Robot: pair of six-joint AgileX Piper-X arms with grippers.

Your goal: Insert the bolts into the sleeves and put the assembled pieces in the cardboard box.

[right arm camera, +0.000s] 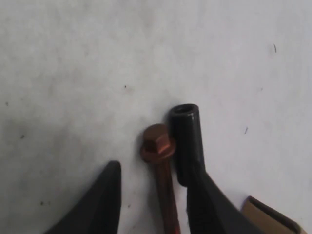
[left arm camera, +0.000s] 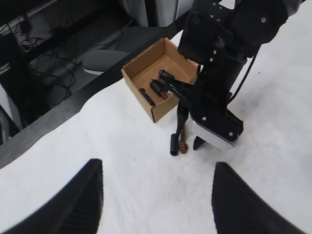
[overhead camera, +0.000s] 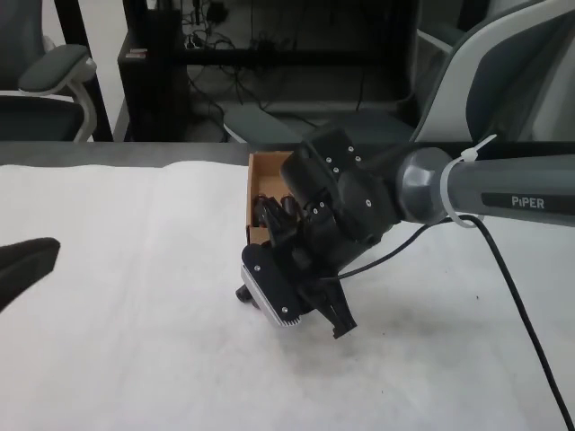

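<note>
Bolt, coppery and hex-headed, lies against black hollow sleeve, right pincer spread astride both.

Bolt and sleeve lie side by side — just before the cardboard box.

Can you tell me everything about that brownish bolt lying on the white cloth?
The bolt looks like coppery-brown metal, with a six-sided head and a long thin shaft. It lies flat on the white cloth, beside the black sleeve, not inside it. The right gripper's open fingers sit either side of its shaft.
</note>
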